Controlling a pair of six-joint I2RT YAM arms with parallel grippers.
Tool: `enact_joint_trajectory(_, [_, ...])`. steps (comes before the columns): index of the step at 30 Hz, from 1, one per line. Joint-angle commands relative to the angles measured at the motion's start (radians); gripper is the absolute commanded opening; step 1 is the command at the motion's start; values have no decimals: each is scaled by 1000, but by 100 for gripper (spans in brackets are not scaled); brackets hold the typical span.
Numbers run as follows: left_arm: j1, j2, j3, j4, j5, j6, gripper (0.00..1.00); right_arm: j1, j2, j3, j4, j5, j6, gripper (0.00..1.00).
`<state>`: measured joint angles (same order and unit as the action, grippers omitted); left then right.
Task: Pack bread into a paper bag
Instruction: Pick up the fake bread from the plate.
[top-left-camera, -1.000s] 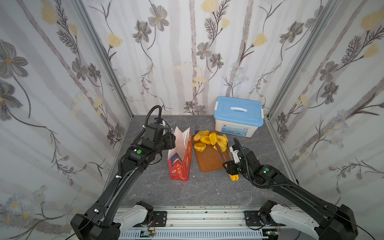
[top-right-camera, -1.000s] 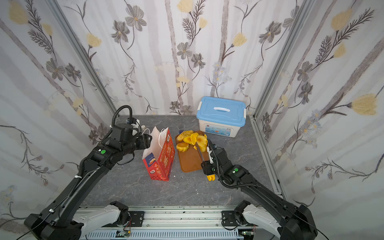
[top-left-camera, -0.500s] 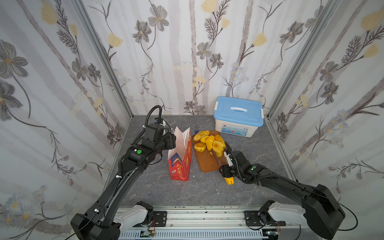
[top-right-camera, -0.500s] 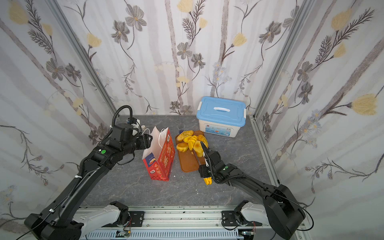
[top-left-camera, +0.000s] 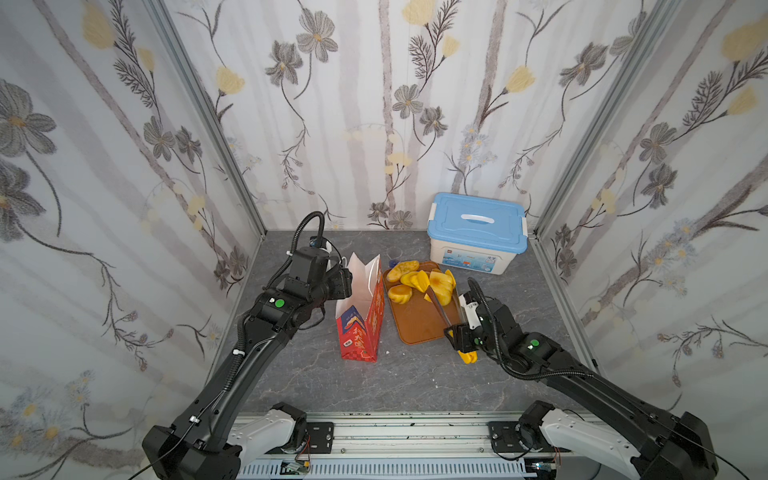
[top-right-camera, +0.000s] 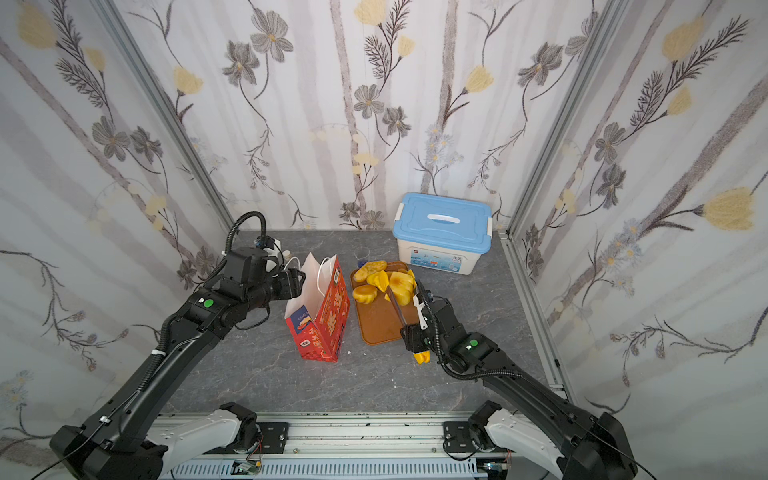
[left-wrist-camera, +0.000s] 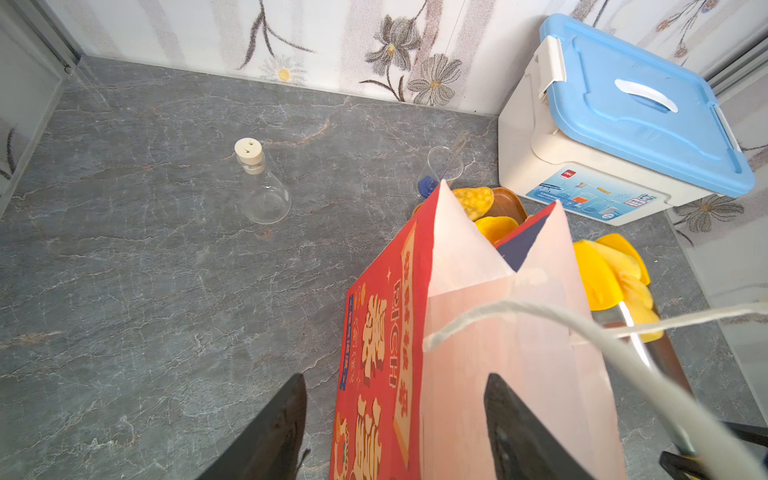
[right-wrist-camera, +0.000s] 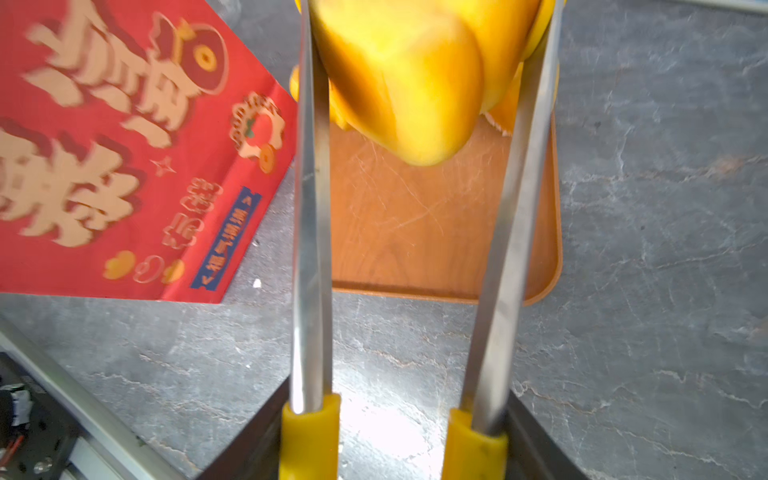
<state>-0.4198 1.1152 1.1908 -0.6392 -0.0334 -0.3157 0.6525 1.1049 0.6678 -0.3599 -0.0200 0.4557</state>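
Bread (top-left-camera: 419, 282) lies heaped at the far end of a brown tray (top-left-camera: 415, 332), just right of centre in both top views. The paper bag (top-left-camera: 360, 320) stands upright just left of the tray, mouth open and white inside showing. The left gripper (top-left-camera: 343, 284) reaches in from the left at the bag's rim. In the left wrist view its fingers (left-wrist-camera: 274, 428) stand spread, one outside the red wall and one over the white inside. The right gripper (top-left-camera: 457, 337), at the tray's lower right corner, is part open, holding the yellow handles of metal tongs (top-left-camera: 439, 311), which run up over the tray to the heap. In the right wrist view the tongs' arms pinch one loaf (right-wrist-camera: 399, 83); whether it is clear of the tray cannot be told. A blue-lidded plastic box (top-left-camera: 478, 232) stands upper right of the tray against the back wall. A stoppered glass flask (left-wrist-camera: 266, 195) stands on the grey table (top-left-camera: 332, 386), well apart from the bag.
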Motion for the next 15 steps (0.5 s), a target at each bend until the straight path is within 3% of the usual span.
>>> enact_joint_trajectory(1, [0,-3,3,26,-8,-2,69,-2,-28,1,88,-105,-1,67])
enact_joint_trajectory(5, [1,-8,0,26,-11,-3,69,6,39,24,2,-11,-9,67])
enact_joint_trajectory(15, [1,-17,4,15,-19,-2,70,6,-1,-7,41,5,1,63])
